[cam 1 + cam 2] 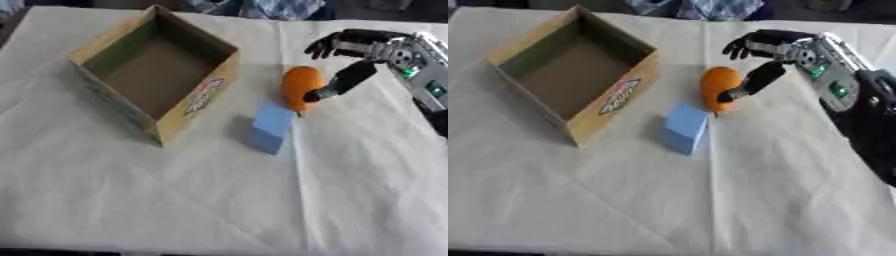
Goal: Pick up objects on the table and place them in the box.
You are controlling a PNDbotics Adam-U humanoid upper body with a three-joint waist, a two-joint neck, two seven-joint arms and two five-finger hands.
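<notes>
Left eye: right hand (367,50) open, thumb tip in front of the orange oval object (300,87), which lies on the white cloth-covered table (175,200) just beside the blue foam block (270,126). Risk: a thumb-only nudge rolls it away.

Right eye: open cardboard box (614,95) looks empty; a carry could clip its near wall.

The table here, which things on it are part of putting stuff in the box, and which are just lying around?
Part of the job:
- cardboard box, open and empty
- orange object, being reached for by the right hand
- blue block, beside the orange object

Just lying about:
- white cloth covering the table
- bluish fabric at the far edge
</notes>
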